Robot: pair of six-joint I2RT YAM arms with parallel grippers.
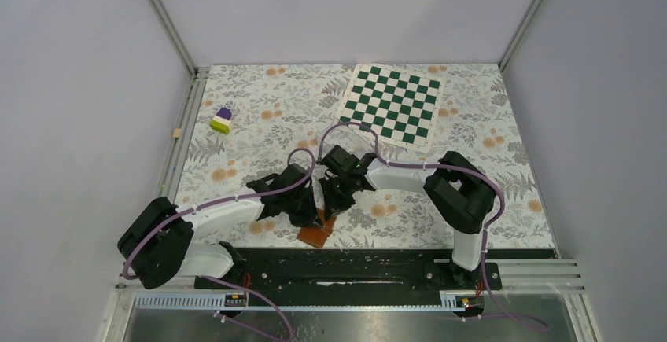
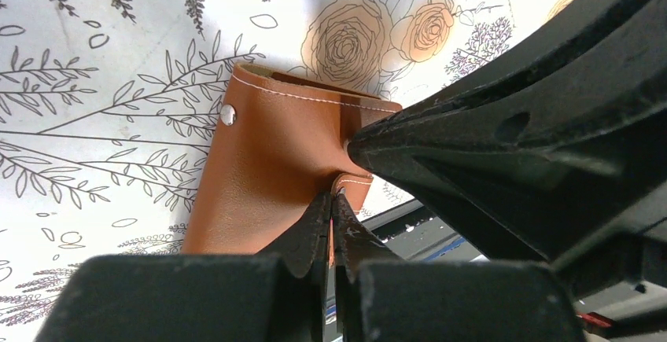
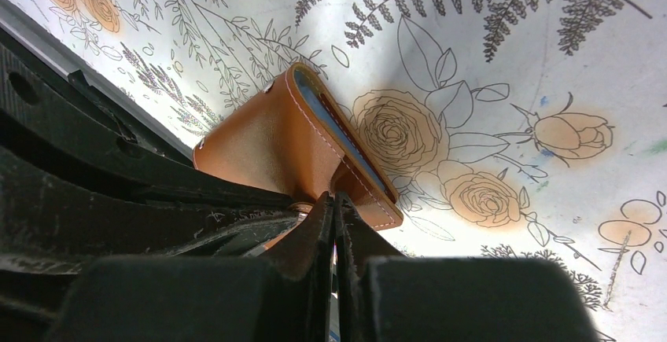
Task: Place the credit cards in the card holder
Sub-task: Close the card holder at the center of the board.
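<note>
The card holder (image 1: 315, 236) is a brown leather wallet near the table's front edge, between both arms. In the left wrist view it (image 2: 267, 161) shows a silver snap. In the right wrist view it (image 3: 275, 145) is folded, with a blue-grey inner edge along the top. My left gripper (image 1: 309, 216) (image 2: 332, 196) is shut on a thin brown flap of the wallet. My right gripper (image 1: 334, 200) (image 3: 334, 198) is shut on the wallet's edge beside the snap tab, close against the left gripper. No credit cards are in view.
A green and white chessboard mat (image 1: 392, 104) lies at the back right. A small purple, white and green block (image 1: 222, 120) sits at the back left. The black base rail (image 1: 354, 267) runs just in front of the wallet. Grey walls enclose the floral table.
</note>
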